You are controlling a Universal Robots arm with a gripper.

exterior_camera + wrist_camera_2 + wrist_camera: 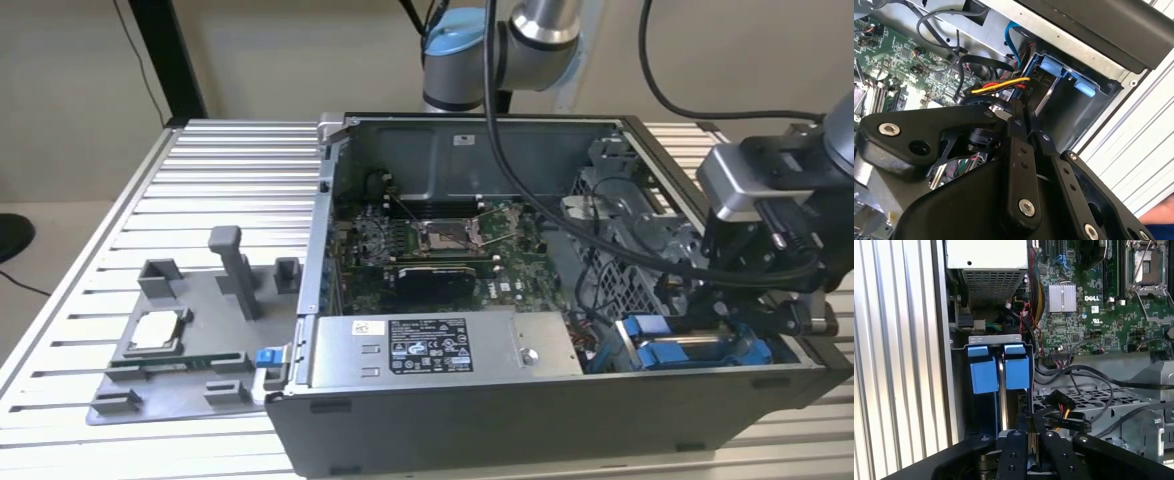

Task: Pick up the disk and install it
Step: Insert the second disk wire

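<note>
The disk (681, 352), blue-framed, sits edge-up in the drive bay (627, 345) at the case's (534, 420) near corner, exterior view's right. Claw (1029, 440) is directly over it, fingers close together on its upper edge, long axis running down into the bay.

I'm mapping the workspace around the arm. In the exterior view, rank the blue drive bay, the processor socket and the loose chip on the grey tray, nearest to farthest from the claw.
1. Blue drive bay, right beside the claw.
2. Processor socket, mid-motherboard.
3. Loose chip, outside the case on the grey tray, at the exterior view's left.
</note>
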